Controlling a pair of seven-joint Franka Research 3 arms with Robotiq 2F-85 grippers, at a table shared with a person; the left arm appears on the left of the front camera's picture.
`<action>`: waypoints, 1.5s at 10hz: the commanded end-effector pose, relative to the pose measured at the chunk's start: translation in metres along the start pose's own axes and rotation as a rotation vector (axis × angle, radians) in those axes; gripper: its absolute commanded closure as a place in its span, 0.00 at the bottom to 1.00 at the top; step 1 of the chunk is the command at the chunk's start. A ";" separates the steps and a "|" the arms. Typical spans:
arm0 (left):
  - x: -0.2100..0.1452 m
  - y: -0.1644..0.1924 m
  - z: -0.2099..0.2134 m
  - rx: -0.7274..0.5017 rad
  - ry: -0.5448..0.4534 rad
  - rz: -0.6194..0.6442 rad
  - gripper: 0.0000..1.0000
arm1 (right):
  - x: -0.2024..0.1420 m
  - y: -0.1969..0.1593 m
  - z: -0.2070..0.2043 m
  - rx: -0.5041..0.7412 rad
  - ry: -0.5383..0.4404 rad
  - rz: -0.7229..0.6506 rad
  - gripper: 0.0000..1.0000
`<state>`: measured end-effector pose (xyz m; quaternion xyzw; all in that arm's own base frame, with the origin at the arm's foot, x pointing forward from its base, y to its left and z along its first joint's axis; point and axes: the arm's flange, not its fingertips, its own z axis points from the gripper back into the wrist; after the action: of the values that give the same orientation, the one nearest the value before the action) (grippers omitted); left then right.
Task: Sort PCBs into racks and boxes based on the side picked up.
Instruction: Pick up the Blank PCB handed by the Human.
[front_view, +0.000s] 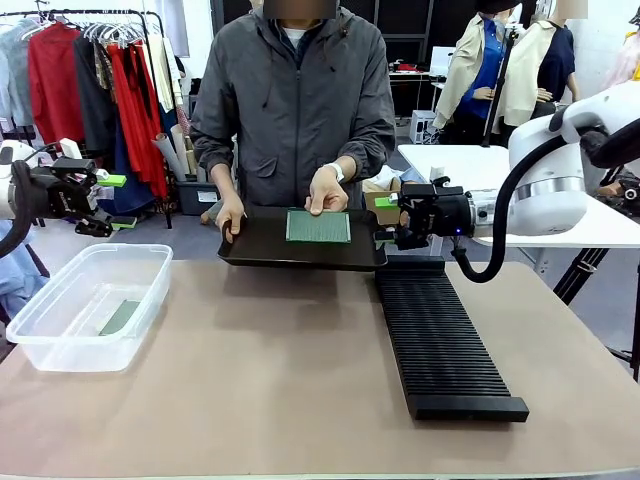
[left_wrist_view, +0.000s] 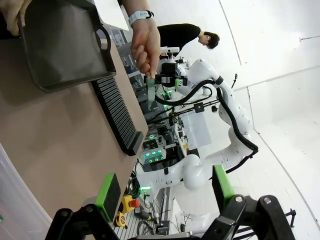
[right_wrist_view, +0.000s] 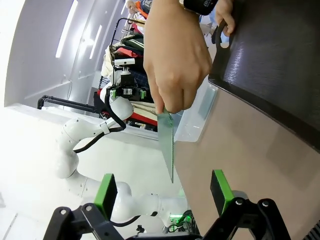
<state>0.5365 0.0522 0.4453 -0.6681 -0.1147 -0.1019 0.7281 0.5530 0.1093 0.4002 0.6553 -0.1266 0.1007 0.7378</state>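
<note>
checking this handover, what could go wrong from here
The person's hand pinches the PCB by one end, straight ahead of the open right gripper; closing too far in could nip fingers. The board faces it edge-on, so a shallow grip might drop it onto the black tray.

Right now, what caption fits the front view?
Person holds a PCB over a black tray; robot's right hand hovers open beside it.

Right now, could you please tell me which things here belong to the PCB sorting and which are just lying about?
Job: the held PCB, the clear tub, the PCB inside it, the black rack, the black tray.
Lying about: the hanging clothes, the white table behind.
</note>
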 end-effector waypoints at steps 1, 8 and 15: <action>-0.002 -0.003 0.000 0.010 0.002 -0.004 0.04 | 0.007 -0.004 -0.013 0.012 -0.010 0.028 0.00; -0.002 -0.003 0.000 0.010 0.002 -0.004 0.04 | 0.014 -0.015 -0.053 0.048 0.005 0.041 0.00; -0.002 -0.003 0.000 0.010 0.002 -0.004 0.04 | 0.024 -0.027 -0.078 0.103 0.047 0.049 0.00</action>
<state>0.5365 0.0522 0.4453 -0.6681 -0.1148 -0.1019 0.7281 0.5823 0.1754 0.3743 0.6769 -0.1054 0.1333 0.7162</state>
